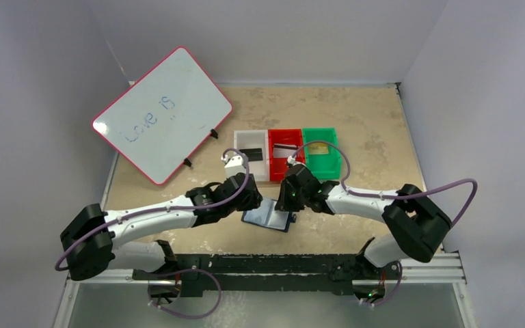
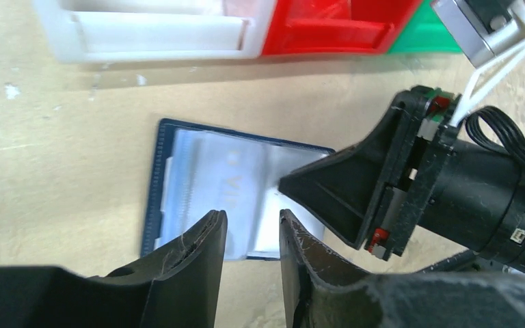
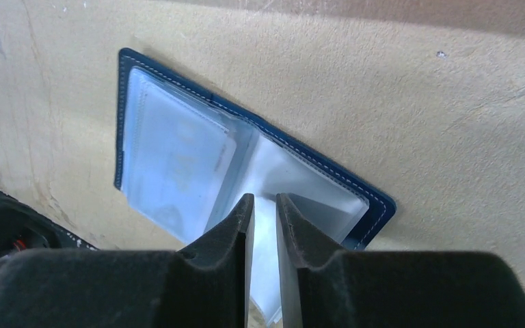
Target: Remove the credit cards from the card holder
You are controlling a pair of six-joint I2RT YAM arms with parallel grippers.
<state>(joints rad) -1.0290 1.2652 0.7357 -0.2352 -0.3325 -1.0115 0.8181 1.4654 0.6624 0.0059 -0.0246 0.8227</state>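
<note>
The card holder (image 1: pixel 265 218) lies open on the table, a navy cover (image 2: pixel 155 191) with pale blue pockets (image 3: pixel 178 157). A pale card with gold lettering (image 2: pixel 231 179) shows through its left pocket. The other credit cards lie in the bins: a black one (image 1: pixel 251 151), a silver one (image 1: pixel 285 149) and a gold one (image 1: pixel 316 149). My left gripper (image 2: pixel 251 215) hovers over the holder's near edge, open, with nothing between its fingers. My right gripper (image 3: pixel 264 198) is down at the holder's fold, its jaws a narrow gap apart with pocket plastic showing in the gap. Its dark finger (image 2: pixel 328 191) touches the right half.
A white bin (image 1: pixel 251 171), a red bin (image 1: pixel 286 167) and a green bin (image 1: pixel 322 167) stand in a row just behind the holder. A pink-framed whiteboard (image 1: pixel 160 113) leans at the back left. The table's near edge runs close in front of both arms.
</note>
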